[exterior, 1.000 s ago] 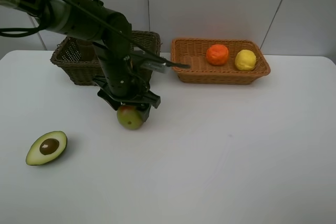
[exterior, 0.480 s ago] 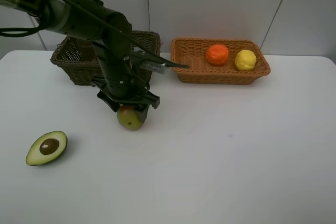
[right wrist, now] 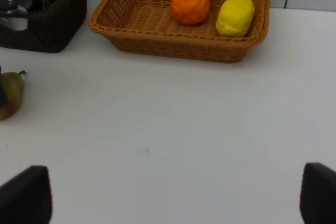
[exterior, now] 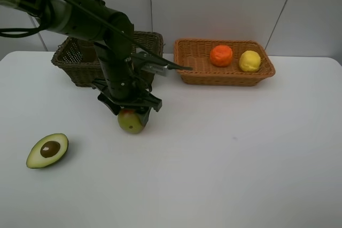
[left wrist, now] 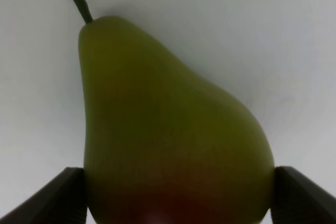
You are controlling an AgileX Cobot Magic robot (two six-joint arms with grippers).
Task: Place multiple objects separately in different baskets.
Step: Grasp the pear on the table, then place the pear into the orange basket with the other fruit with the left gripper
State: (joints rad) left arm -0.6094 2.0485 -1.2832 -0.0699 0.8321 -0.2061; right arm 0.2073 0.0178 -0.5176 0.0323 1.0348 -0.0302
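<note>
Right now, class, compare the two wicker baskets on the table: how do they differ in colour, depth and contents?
The dark brown basket is deeper than the orange-tan basket. The dark one stands on the left, partly hidden behind the left arm; the tan one is in full view on the right. The tan basket holds an orange and a lemon; the dark one's contents cannot be made out. Both are rectangular, woven, and stand at the table's far edge.

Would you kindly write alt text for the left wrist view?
A green pear-shaped fruit with a red blush and a thin dark stem fills the frame, lying on a white table. The left claw has its two dark fingertips against the fruit's wide end, one each side.
</note>
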